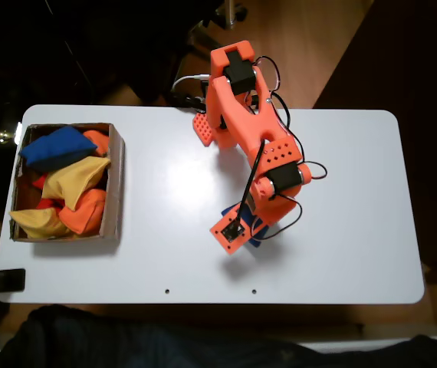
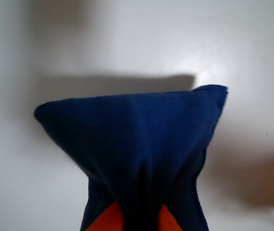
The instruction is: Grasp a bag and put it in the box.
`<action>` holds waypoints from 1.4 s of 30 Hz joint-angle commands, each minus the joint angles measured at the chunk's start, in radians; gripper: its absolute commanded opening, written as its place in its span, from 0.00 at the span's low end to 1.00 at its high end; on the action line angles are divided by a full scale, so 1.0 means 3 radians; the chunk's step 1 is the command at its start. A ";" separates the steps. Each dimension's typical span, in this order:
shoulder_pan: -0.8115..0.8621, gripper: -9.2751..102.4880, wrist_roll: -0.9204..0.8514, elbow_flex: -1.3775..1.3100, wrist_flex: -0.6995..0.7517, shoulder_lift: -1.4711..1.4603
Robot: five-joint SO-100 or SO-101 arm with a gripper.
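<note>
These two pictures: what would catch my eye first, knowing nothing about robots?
Probably the bright orange arm reaching over the white table in the fixed view. Its gripper pinches a blue bag, whose fabric bunches between the orange fingers in the wrist view. At the table's left edge in the fixed view, a cardboard box already brims with blue, yellow and orange beanbags.

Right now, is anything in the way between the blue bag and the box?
Nothing visible. The end effector pinches the blue bag, and bare white table lies between it and the box in the fixed view. The box already holds several beanbags.
</note>
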 commanded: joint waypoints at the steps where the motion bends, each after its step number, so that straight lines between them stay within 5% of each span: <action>1: 0.0041 0.08 0.0036 -0.0240 0.0066 0.0286; 25: 0.0624 0.08 0.0082 -0.1283 0.0634 0.1237; 42: 0.2209 0.08 -0.0578 -0.2056 0.0941 0.1616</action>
